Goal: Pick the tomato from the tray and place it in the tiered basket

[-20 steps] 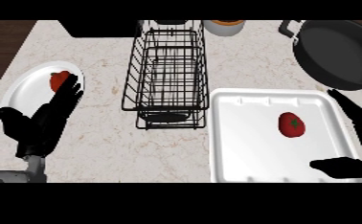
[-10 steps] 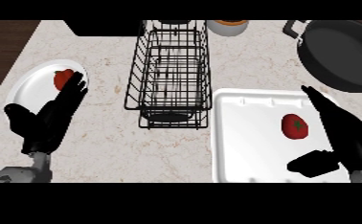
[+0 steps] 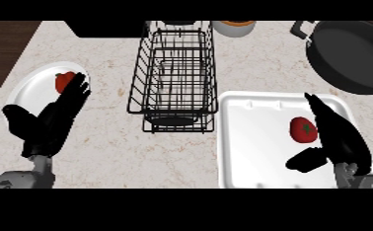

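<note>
A red tomato [image 3: 303,129] with a green stem lies on the white tray [image 3: 251,146] at the lower right. My right hand [image 3: 339,135] is open just right of the tomato, fingers straight and pointing up the tray, thumb [image 3: 306,159] spread below the tomato. The black wire tiered basket [image 3: 175,82] stands left of the tray in the middle of the counter. At the left my left hand [image 3: 53,117] rests open, fingertips over the edge of a white plate.
The white plate [image 3: 33,88] at the left holds a red vegetable [image 3: 65,80]. A large black pan [image 3: 348,57] sits at the upper right, behind the tray. A bowl [image 3: 235,26] stands beyond the basket.
My right hand has come in from the right edge over the tray and now stands beside the tomato. The left hand has hardly moved. The view has shifted slightly.
</note>
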### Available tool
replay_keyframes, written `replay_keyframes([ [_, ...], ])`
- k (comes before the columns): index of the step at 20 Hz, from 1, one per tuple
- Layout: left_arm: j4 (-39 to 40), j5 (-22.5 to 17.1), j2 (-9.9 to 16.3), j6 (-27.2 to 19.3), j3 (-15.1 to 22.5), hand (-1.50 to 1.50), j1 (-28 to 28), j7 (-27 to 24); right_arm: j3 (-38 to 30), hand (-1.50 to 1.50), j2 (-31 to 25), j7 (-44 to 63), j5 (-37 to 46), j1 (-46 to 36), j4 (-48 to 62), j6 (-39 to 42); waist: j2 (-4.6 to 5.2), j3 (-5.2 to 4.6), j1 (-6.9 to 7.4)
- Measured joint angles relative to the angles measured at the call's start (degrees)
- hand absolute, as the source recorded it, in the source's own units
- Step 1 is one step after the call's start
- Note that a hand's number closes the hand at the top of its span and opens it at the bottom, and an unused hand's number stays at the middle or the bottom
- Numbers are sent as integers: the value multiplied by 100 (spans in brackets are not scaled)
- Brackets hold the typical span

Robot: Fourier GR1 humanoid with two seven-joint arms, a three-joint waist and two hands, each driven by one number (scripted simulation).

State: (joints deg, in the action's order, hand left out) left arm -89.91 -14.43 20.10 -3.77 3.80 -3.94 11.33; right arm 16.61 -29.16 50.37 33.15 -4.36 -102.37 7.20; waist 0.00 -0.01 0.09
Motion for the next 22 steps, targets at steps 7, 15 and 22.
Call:
replay_keyframes([
  [7,12,174,-137,201,-190,0,50,21,-180,-150,310,-692,736,117,796,-359,0,2,-3],
  [15,153,390,-321,440,-427,0,20,-86,-511,-150,537,-1177,1294,223,1149,-438,-3,0,-12],
  [22,89,477,-422,501,-480,0,-5,20,-632,150,623,-1510,1160,36,1710,88,-22,-29,1],
])
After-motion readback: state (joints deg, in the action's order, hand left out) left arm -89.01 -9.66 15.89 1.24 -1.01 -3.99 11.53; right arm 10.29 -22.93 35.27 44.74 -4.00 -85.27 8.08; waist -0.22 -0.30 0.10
